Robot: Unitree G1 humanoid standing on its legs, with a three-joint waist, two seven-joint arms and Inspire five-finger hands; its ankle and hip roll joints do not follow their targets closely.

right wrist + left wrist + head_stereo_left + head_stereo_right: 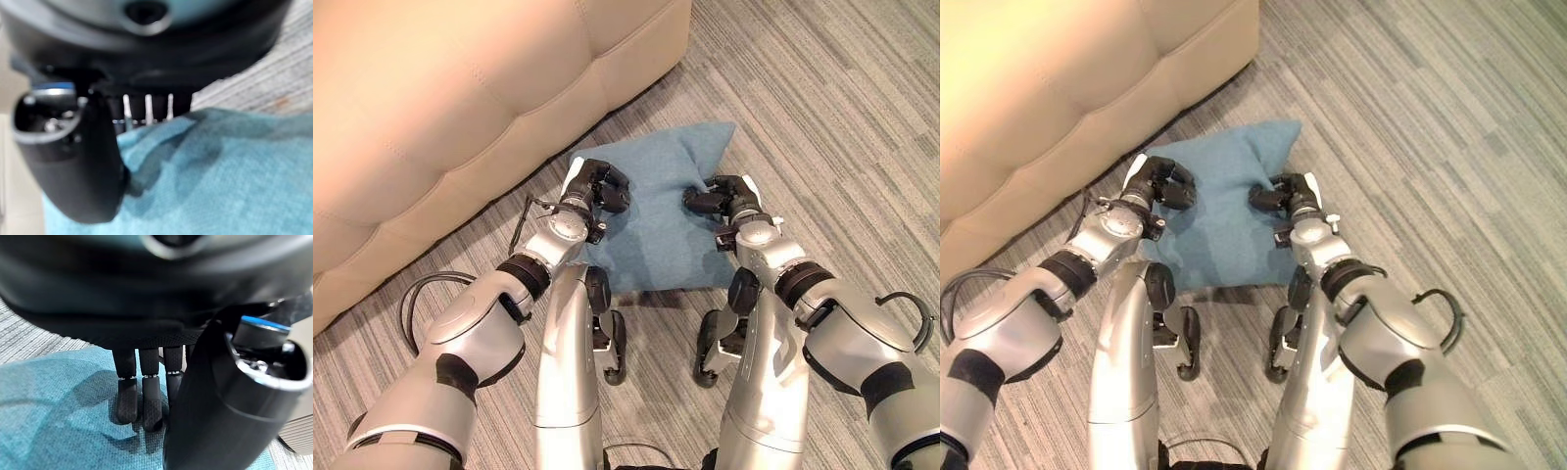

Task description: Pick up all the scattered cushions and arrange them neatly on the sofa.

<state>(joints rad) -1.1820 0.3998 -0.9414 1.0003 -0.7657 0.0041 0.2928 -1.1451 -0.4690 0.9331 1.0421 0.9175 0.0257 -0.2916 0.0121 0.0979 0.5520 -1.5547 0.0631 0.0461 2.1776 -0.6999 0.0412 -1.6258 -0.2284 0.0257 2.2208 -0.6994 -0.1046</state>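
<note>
A blue cushion lies on the striped carpet right beside the beige sofa. My left hand sits on the cushion's left edge with its fingers curled down into the cloth. On the right edge my right hand pinches a raised fold of the cloth between thumb and fingers. The cushion rests flat on the floor, one corner pointing away from me.
The sofa's tufted seat fills the upper left, its base running diagonally along the cushion's far left side. Grey striped carpet stretches out to the right and beyond the cushion.
</note>
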